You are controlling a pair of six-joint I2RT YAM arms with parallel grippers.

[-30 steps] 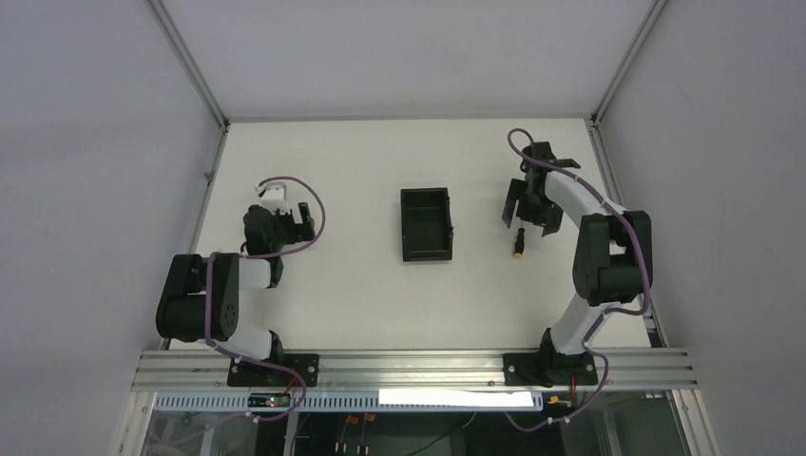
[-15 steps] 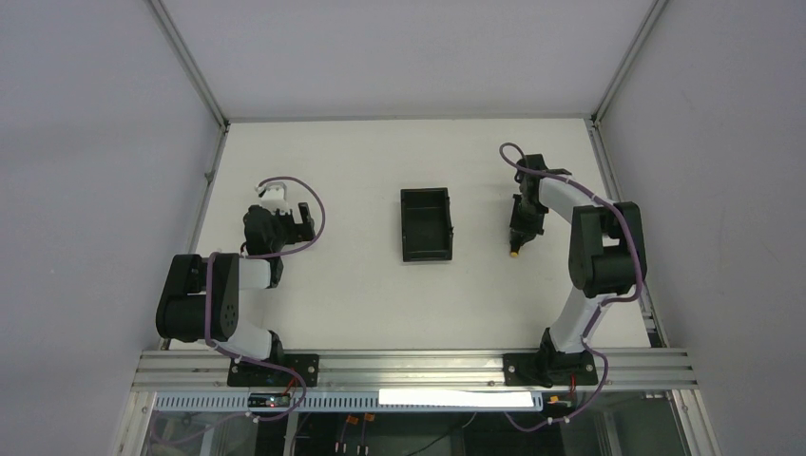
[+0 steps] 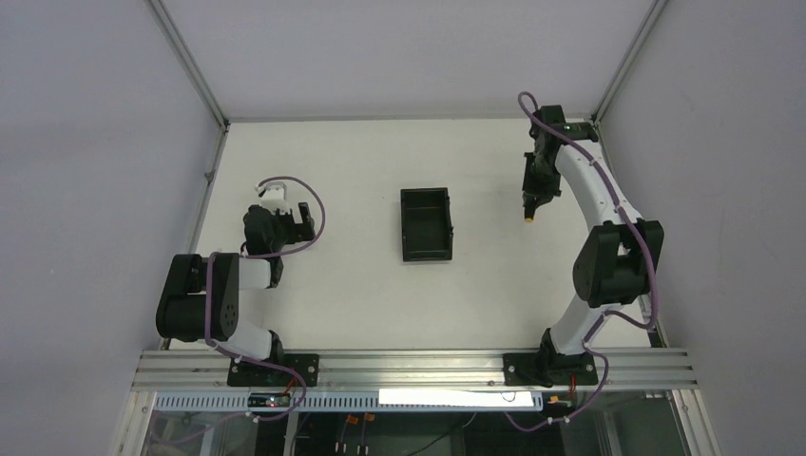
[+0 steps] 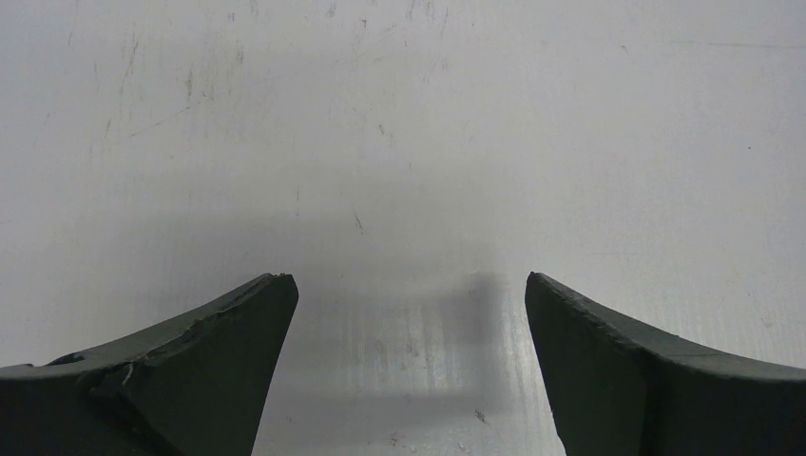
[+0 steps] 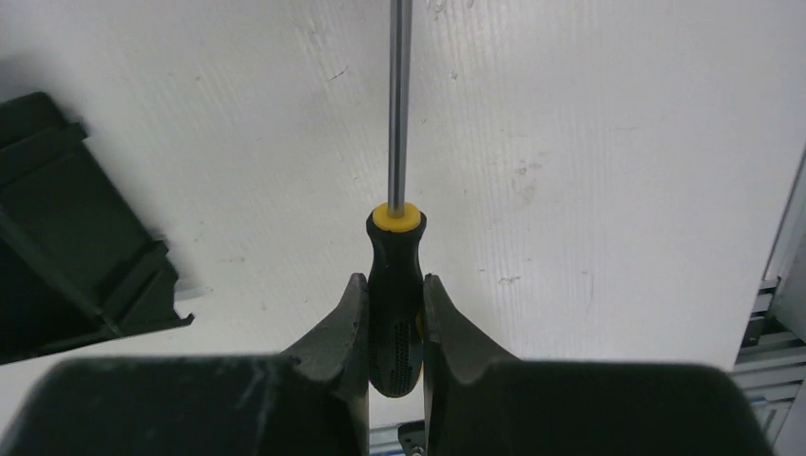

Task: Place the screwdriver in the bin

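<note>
The screwdriver (image 5: 395,249) has a black handle with a yellow collar and a thin metal shaft that runs up out of the right wrist view. My right gripper (image 5: 394,277) is shut on the handle, one finger on each side. From above, the right gripper (image 3: 531,193) is at the far right of the table with the screwdriver's orange end (image 3: 527,217) poking out toward the near side. The black bin (image 3: 405,226) stands mid-table, left of that gripper, and its corner (image 5: 67,237) shows at the wrist view's left. My left gripper (image 4: 407,278) is open over bare table, seen from above (image 3: 291,221) at the left.
White enclosure walls and metal frame posts close in the table on three sides. A frame rail (image 5: 781,285) lies close on the right of the right gripper. The left arm (image 3: 214,294) is folded at the near left.
My right gripper shut on the screwdriver, then carried it away from its spot, toward the far right of the table. The bin and the left arm stayed put.
</note>
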